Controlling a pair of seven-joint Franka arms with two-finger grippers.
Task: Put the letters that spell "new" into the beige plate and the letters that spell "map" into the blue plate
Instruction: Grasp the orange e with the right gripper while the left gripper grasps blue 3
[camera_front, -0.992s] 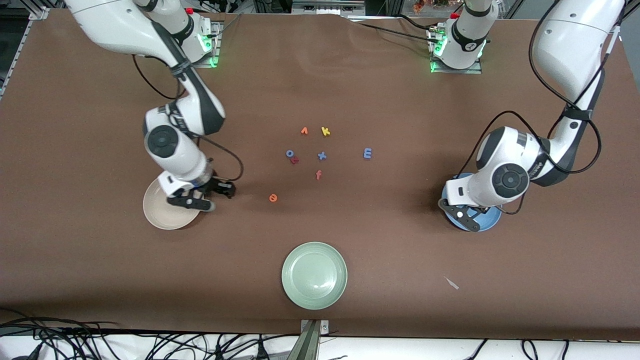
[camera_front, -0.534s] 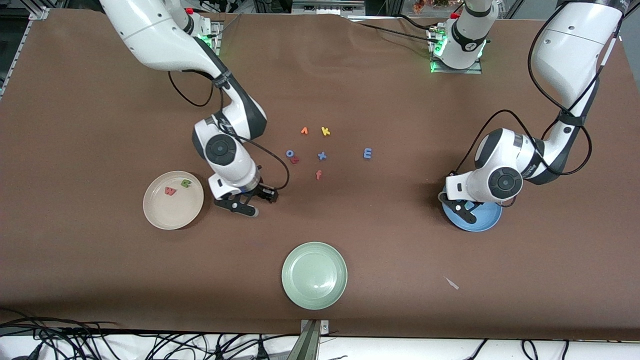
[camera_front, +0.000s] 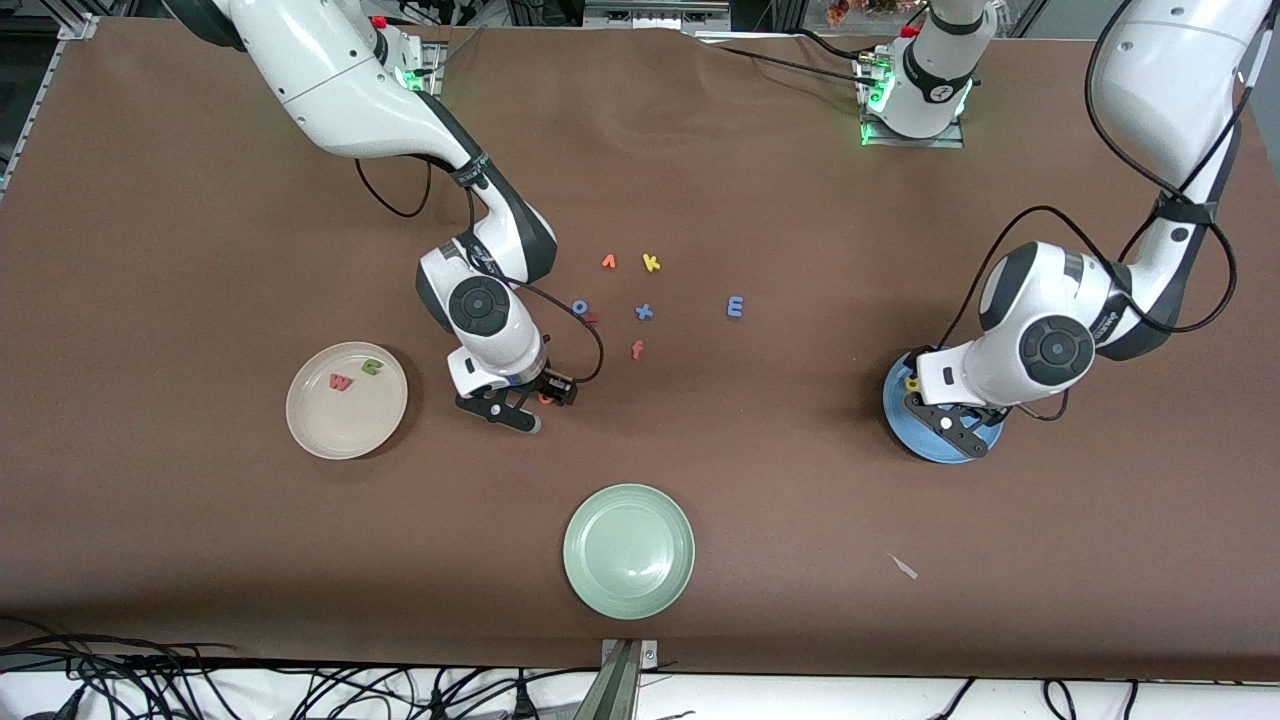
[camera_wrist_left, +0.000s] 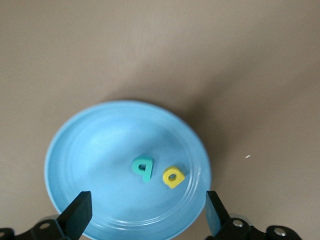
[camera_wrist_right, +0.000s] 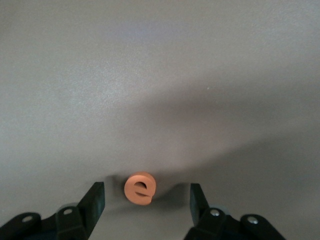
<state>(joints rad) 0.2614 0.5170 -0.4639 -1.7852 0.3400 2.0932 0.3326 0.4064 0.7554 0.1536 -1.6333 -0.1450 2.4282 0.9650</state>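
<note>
With the right gripper (camera_wrist_right: 145, 200) open and empty over the orange e (camera_wrist_right: 140, 188), centre the fingers astride it, then descend squarely; the left gripper (camera_wrist_left: 145, 220) hangs open and empty above the blue plate (camera_wrist_left: 75, 150).

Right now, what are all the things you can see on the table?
beige plate: 1, cream, right arm's end
w, n: 2, pinkish-red, green, in the beige plate
orange e: 1, on the table between the right gripper's fingers
blue plate: 1, left arm's end
p, a: 2, teal, yellow, in the blue plate
m: 1, light blue, on the table
spare letters: orange v, yellow k, blue o, blue x, red-orange f, mid-table
green plate: 1, nearest the camera
right gripper: open, over the e
left gripper: open, over the blue plate
</note>
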